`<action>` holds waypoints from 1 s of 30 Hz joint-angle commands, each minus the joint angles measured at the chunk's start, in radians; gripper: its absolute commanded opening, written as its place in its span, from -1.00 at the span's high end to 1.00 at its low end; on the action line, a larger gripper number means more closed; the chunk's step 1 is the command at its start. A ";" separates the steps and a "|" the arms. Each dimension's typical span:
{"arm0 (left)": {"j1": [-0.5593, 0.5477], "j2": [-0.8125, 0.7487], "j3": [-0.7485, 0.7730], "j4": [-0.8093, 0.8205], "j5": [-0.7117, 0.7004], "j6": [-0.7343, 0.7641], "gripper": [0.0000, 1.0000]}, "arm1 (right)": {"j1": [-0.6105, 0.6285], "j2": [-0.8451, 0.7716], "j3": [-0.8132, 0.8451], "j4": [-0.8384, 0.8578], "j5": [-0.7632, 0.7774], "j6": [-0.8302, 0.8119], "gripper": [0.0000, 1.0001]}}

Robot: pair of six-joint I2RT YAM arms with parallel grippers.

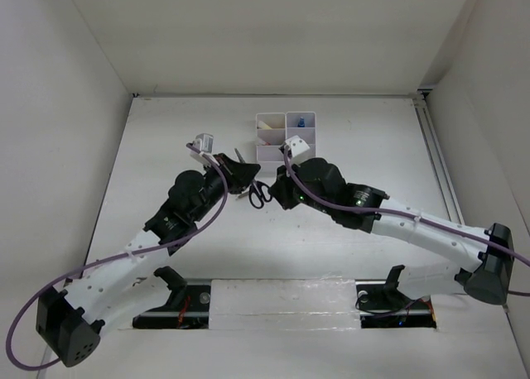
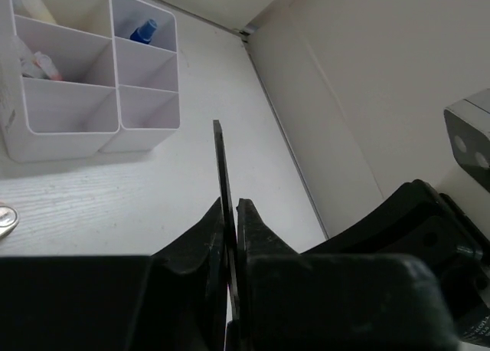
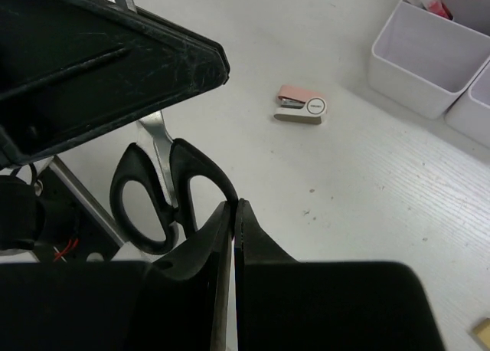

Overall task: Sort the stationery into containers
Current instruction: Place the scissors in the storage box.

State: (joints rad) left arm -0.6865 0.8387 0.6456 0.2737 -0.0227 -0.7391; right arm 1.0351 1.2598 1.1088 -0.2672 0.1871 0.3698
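Left jaws tight on scissors (image 2: 221, 175) blade; right jaws closed on the rim of one handle loop.

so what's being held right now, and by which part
The scissors: left tool shut on the blade, right tool apparently pinching the rim of one handle loop.

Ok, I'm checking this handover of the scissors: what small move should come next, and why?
Probably open the right tool. The left tool is shut on the blade of the scissors, and the right looks shut on their handle loop; one must let go before the scissors can travel to the containers.
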 commanded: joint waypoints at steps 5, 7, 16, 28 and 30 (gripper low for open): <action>-0.002 0.078 0.032 0.059 0.032 0.050 1.00 | 0.006 -0.022 0.013 0.076 0.081 0.011 -0.59; -0.002 0.100 0.055 0.059 0.015 0.087 1.00 | 0.006 -0.065 0.000 0.047 0.153 0.021 -1.00; 0.007 0.282 0.081 0.348 0.018 0.349 1.00 | 0.006 -0.264 -0.090 -0.086 0.351 0.050 -1.00; 0.068 0.747 0.484 0.410 0.182 0.655 1.00 | 0.006 -0.390 -0.164 -0.125 0.290 0.060 -1.00; 0.093 0.802 0.529 0.397 0.248 0.664 1.00 | 0.006 -0.390 -0.164 -0.139 0.290 0.060 -1.00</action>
State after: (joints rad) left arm -0.6212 1.6176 1.0878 0.6121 0.1173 -0.1654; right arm 1.0355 0.8864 0.9474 -0.4042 0.4889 0.4206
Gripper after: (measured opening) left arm 0.014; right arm 0.999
